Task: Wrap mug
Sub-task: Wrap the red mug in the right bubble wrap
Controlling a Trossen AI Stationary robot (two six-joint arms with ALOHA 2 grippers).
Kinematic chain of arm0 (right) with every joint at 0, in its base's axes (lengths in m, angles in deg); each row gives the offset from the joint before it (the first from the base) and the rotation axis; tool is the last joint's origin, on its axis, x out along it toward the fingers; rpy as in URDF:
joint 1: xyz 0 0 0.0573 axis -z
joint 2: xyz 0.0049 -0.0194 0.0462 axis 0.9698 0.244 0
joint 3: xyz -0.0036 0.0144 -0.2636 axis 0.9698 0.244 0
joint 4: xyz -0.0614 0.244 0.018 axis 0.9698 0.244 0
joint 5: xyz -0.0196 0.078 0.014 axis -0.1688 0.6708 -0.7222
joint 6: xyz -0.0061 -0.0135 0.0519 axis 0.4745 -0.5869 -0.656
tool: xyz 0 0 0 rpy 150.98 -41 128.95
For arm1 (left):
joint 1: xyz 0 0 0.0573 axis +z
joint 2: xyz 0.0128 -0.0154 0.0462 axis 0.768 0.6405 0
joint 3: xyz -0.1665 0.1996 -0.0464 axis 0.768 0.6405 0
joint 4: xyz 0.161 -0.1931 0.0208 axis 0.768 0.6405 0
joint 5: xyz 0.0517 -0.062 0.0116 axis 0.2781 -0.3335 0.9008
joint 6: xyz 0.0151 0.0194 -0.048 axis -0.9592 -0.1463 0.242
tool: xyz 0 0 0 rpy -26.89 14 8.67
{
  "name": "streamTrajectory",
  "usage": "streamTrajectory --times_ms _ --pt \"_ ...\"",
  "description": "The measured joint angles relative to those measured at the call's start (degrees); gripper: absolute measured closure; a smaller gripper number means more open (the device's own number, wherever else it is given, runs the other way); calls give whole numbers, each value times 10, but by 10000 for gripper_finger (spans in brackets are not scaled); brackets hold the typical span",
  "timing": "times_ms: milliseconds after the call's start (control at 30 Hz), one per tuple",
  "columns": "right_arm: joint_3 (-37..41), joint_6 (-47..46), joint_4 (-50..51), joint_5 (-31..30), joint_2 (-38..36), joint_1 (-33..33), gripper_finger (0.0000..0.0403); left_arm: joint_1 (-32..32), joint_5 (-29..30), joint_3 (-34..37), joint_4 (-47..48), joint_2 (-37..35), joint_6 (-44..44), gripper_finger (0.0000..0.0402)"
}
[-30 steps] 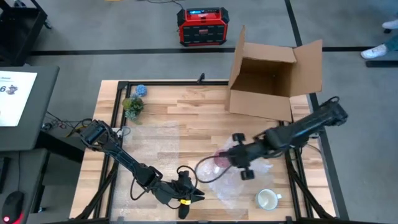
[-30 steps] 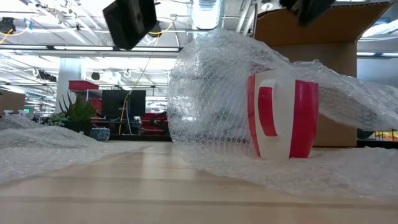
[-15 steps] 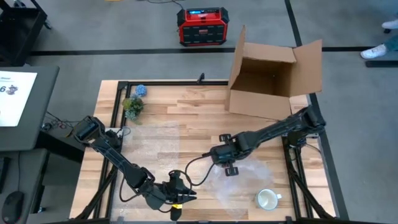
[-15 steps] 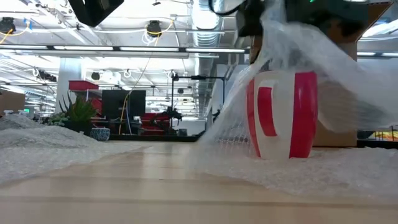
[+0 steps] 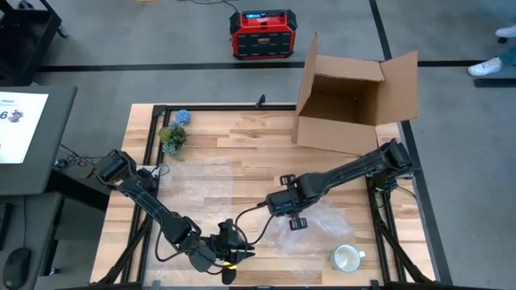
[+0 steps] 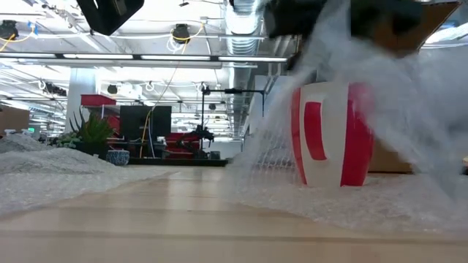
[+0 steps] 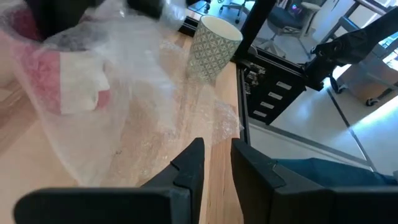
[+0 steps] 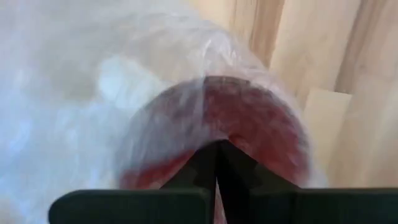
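Draping bubble wrap (image 6: pixel 409 109) over a red-and-white mug (image 6: pixel 333 135).

The mug stands upright right of centre in the low view, white handle panel facing the camera, film veiling it. The right gripper (image 5: pixel 284 203), at the high view's centre, has its fingers pinched together on the wrap; its wrist view shows the red rim (image 8: pixel 217 134) through plastic. The left gripper (image 5: pixel 235 250), bottom centre, is narrowly parted and holds nothing. Only the left wrist view shows the patterned cup (image 7: pixel 213 42) side-on. A cardboard box (image 5: pixel 355 97) sits on the wooden table (image 5: pixel 234 133); the low view shows a workshop behind.
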Motion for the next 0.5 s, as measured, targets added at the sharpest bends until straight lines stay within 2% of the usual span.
streamTrajectory --times_ms 133,233,500 --pt "-53 -4 84 -1 -1 -7 403 0 3 0 0 0 0 343" --pt "-72 -4 107 -3 -4 -12 403 0 3 0 0 0 0 343" --pt "-30 11 -3 0 -14 -22 403 0 3 0 1 0 -1 343"
